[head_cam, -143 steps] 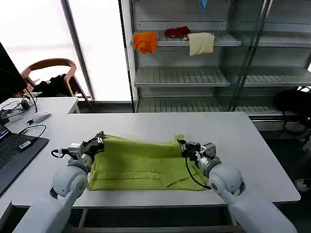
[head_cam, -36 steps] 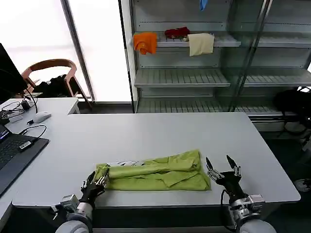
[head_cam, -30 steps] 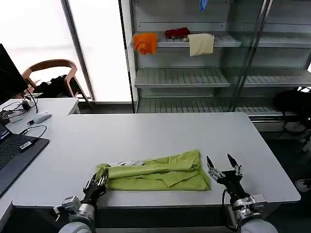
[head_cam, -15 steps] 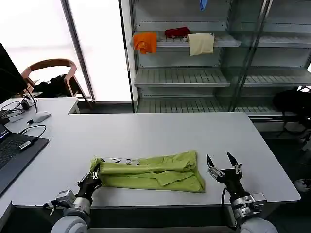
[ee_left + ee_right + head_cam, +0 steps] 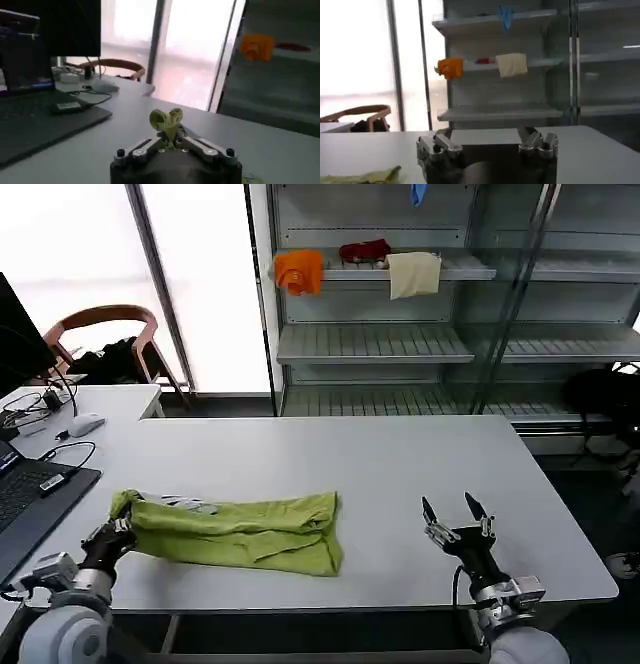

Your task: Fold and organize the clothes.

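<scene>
The wide pale grey surface [image 5: 300, 454] carries everything here. On its near half, toward the left side, lies the lime yellow-green T-shirt of thin soft fabric [image 5: 235, 529], folded into a long rumpled band that runs side to side, with a sliver of white print showing along its far edge. A black laptop [image 5: 25, 499] sits at the surface's left edge, just beyond the shirt's left end.

The left pincer [image 5: 112, 532] is at the shirt's left end, near the front-left corner of the surface, its fingers drawn together and clamped on a bunched tip of the green fabric; in the left wrist view that tuft [image 5: 166, 120] stands up between the two closed fingers [image 5: 172, 136].

The right pincer [image 5: 455, 519] hovers over the surface's front-right part, well apart from the shirt's right end, its two fingers spread wide with nothing between them. In the right wrist view its fingers [image 5: 437, 145] stand apart, and a corner of the green shirt [image 5: 365, 176] lies off to one side.
</scene>
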You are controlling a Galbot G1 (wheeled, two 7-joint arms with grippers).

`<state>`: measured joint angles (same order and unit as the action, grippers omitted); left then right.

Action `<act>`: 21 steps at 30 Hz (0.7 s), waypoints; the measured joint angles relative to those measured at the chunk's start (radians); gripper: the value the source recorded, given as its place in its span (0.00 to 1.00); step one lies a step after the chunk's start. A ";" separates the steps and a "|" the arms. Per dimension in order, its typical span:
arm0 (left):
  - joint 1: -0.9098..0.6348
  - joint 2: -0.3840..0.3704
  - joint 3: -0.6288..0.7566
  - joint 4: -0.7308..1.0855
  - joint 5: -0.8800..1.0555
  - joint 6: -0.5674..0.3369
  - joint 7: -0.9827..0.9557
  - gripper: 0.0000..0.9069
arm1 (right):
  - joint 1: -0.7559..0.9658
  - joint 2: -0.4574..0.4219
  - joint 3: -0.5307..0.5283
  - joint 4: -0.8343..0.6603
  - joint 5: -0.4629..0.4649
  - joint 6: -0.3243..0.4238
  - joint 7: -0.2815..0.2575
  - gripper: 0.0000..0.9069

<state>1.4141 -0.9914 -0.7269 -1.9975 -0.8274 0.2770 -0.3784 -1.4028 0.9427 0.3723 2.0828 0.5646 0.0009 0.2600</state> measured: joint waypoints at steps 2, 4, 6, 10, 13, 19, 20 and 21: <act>0.005 0.008 -0.035 -0.003 -0.005 0.008 0.000 0.00 | 0.003 0.003 -0.003 0.000 -0.003 -0.002 0.001 1.00; 0.010 0.011 -0.058 -0.016 -0.007 0.013 0.003 0.00 | 0.003 0.005 -0.006 0.000 -0.006 -0.005 0.001 1.00; 0.016 0.012 -0.069 -0.035 -0.005 0.015 0.008 0.00 | 0.002 0.005 -0.006 0.001 -0.012 -0.005 0.000 1.00; 0.025 0.004 -0.061 -0.086 0.017 0.016 0.022 0.00 | 0.001 0.006 -0.005 0.002 -0.017 -0.005 0.000 1.00; 0.021 -0.007 -0.022 -0.110 0.048 0.010 0.034 0.00 | -0.001 0.010 -0.006 0.002 -0.022 -0.005 0.000 1.00; 0.002 -0.030 0.083 -0.146 0.121 -0.002 0.048 0.00 | 0.002 0.017 -0.012 0.002 -0.032 -0.005 0.002 1.00; -0.001 -0.034 0.102 -0.149 0.135 -0.003 0.050 0.00 | 0.002 0.017 -0.013 0.002 -0.033 -0.005 0.002 1.00; -0.006 -0.039 0.123 -0.150 0.152 -0.005 0.051 0.00 | 0.002 0.017 -0.013 0.003 -0.035 -0.005 0.002 1.00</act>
<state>1.4080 -1.0307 -0.6039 -2.1479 -0.6751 0.2716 -0.3276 -1.4004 0.9596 0.3593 2.0857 0.5294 -0.0043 0.2623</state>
